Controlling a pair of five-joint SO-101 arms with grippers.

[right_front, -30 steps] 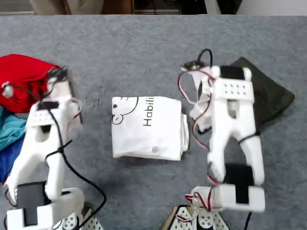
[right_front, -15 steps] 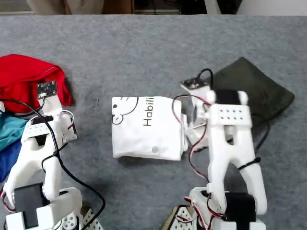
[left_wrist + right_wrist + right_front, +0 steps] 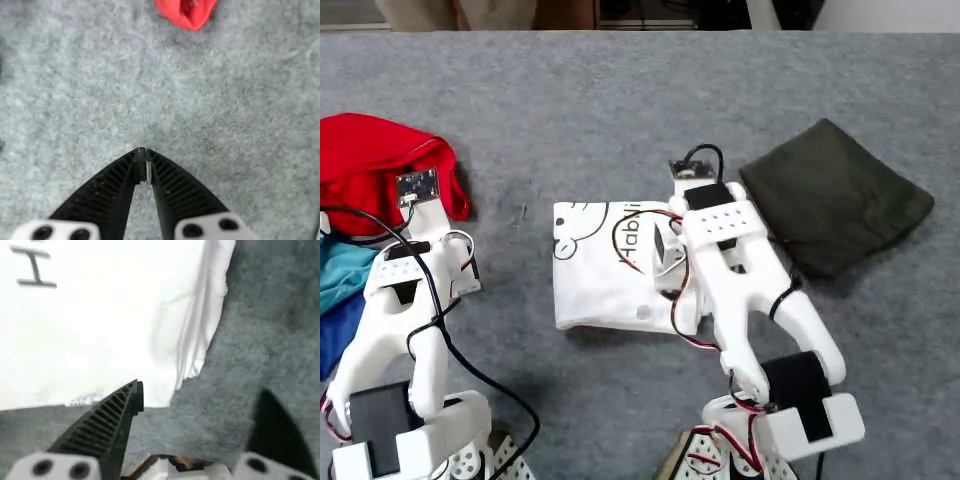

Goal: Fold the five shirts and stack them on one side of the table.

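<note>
My open right gripper (image 3: pixel 200 390) had swung over the folded white shirt (image 3: pixel 600 285), likely to stack it; my left gripper (image 3: pixel 143 162) stayed closed, empty.

We see a counter (image 3: pixel 570 90) w/ a grey, felt-like cover running edge to edge. A faint scuff (image 3: pixel 521 213) sits on it left of centre. Up close the cover (image 3: pixel 90 85) looks fuzzy & speckled, w/ lighter & darker patches. Beyond the counter's far edge we make out tan wooden furniture (image 3: pixel 460 12) at left, a dark gap (image 3: pixel 700 12) approx. mid, & a white surface (image 3: pixel 880 12) at right. At the near edge, a tan wedge (image 3: pixel 672 466); can't tell what it is.
</note>
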